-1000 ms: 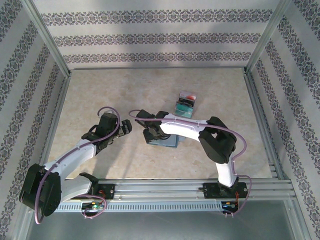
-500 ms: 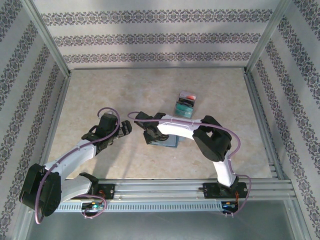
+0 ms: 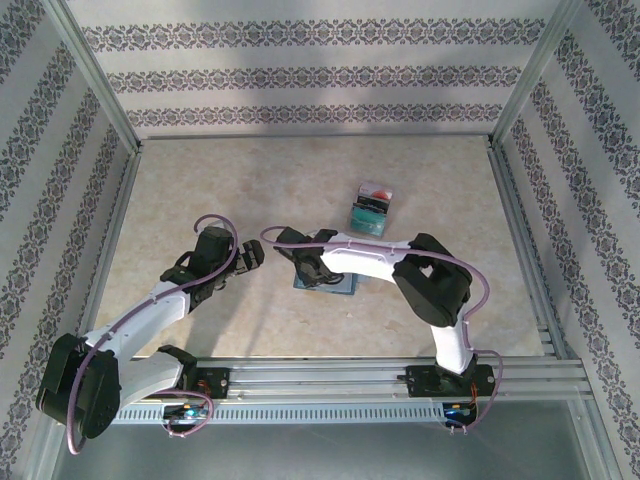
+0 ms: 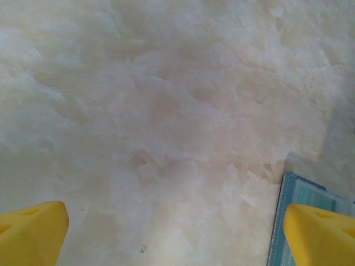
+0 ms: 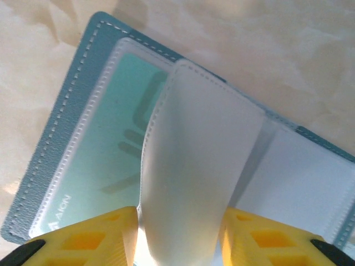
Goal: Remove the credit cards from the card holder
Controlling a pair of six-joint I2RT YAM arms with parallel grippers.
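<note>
white arms [image 3: 365, 262], black joints [image 3: 432, 285], purple cables [image 3: 212, 216], yellow finger pads [image 4: 33, 233].

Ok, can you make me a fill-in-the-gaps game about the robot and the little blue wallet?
1. The teal-blue folding card holder lies ____ on the marbled table, its pockets showing.
2. A clear plastic sleeve stands between the right gripper's ____ fingers.
3. The left gripper holds ____, its fingers wide apart.
Missing words: open; yellow; nothing.
</note>
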